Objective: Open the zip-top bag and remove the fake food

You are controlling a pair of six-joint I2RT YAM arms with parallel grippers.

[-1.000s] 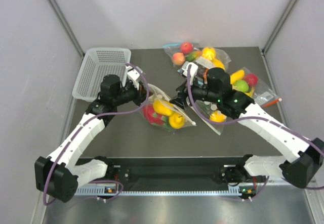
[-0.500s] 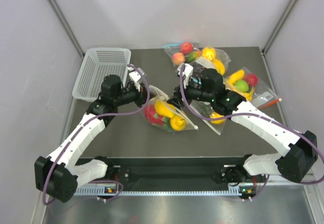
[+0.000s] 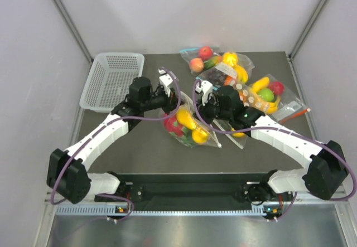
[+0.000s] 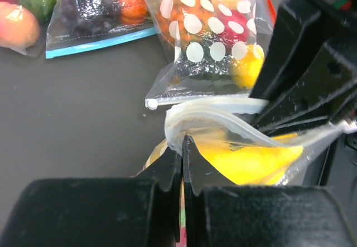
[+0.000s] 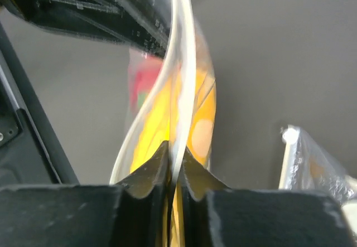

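The zip-top bag (image 3: 187, 129) lies mid-table, and yellow and red fake food (image 3: 189, 121) shows through it. My left gripper (image 3: 174, 103) is shut on the left lip of its mouth. In the left wrist view the jaws (image 4: 182, 142) pinch the clear rim (image 4: 223, 113) over a yellow piece (image 4: 251, 160). My right gripper (image 3: 198, 111) is shut on the opposite lip. In the right wrist view the jaws (image 5: 174, 149) clamp the white zip strip (image 5: 181, 80), with yellow food (image 5: 148, 141) behind it. The two grippers face each other, close together.
A white mesh basket (image 3: 111, 80) stands at the back left. Other filled bags lie behind and to the right: a dotted one showing orange (image 4: 206, 35), a clear one with a blue strip (image 4: 95, 21), and more bags (image 3: 270, 93) by the right arm.
My right gripper came down to the bag's mouth and closed on its lip. My left arm shifted right and forward, carrying its lip along, and the bag slid slightly right.
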